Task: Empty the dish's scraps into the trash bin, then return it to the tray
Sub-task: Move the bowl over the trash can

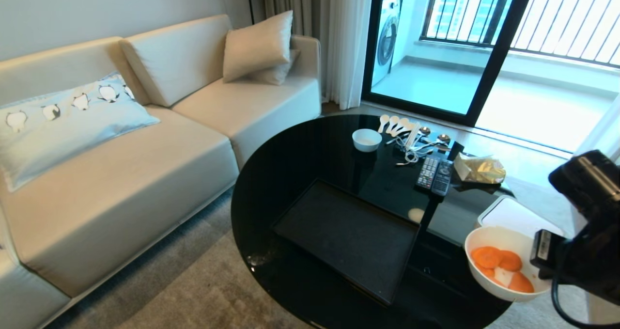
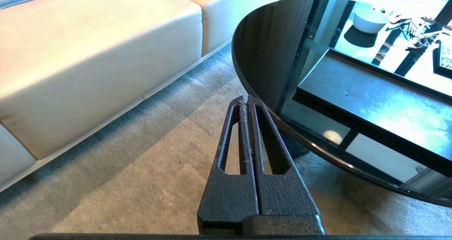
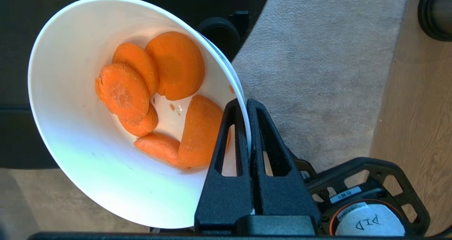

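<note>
- The right gripper has its fingers pinched together on the rim of the dish, one finger inside the wall and the other outside, with only the thin white edge between them.
- In the head view the dish hangs at the right edge of the glossy round counter, off the tray and partly past the counter's rim, above the floor.
- The scraps lie in the bottom of the dish: several round orange carrot slices overlapping each other, one of them just beside the inner finger.
- The tray sits bare on the near half of the counter, well apart from the dish.
- The left gripper hangs over the carpet beside the counter's left edge, its fingers pressed flat together and gripping nothing.
- Behind the dish, a white boxy container stands on the counter, at its right edge.
- At the far side of the counter are a smaller white bowl, a row of white spoons, two remote controls and a crumpled paper bag.
- A cream sofa stands to the left of the counter.
</note>
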Motion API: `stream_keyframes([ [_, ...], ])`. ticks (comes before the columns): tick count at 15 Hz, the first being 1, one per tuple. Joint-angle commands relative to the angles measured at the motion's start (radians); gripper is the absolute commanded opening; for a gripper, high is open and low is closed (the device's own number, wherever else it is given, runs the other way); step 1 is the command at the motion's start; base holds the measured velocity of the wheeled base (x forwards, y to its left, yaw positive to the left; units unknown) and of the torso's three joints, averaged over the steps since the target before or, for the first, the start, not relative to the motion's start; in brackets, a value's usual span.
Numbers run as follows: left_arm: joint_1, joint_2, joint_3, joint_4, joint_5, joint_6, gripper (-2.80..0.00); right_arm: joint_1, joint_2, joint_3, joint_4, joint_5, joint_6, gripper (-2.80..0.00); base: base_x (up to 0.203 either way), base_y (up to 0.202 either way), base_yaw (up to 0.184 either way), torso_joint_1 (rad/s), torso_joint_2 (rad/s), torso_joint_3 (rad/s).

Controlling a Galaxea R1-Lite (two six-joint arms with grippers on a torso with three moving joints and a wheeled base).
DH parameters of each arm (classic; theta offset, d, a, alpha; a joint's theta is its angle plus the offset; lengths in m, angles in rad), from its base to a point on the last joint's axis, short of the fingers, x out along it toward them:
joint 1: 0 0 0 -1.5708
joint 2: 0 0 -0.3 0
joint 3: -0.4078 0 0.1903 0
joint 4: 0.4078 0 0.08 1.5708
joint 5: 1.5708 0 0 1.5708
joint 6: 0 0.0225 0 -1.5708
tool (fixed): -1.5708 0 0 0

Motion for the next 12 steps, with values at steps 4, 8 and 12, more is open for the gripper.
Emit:
stream_keyframes([
  [4, 0.0, 0.0, 0.0, 0.0, 0.001, -0.001, -2.8, -0.107, -0.21, 0.155, 0.008, -0.002, 0.006, -2.8, 0.0, 0.0, 0.0, 0.0, 0.0, 0.0],
  [8, 0.0, 0.0, 0.0, 0.0, 0.001, -0.001, -2.8, -0.122, -0.282, 0.264, 0.008, -0.008, 0.044, -2.8, 0.0, 0.0, 0.0, 0.0, 0.0, 0.0],
  [12, 0.0, 0.0, 0.0, 0.0, 0.001, -0.001, -2.8, -0.122, -0.308, 0.311, 0.004, -0.007, 0.078, -2.8, 0.0, 0.0, 0.0, 0.0, 0.0, 0.0],
])
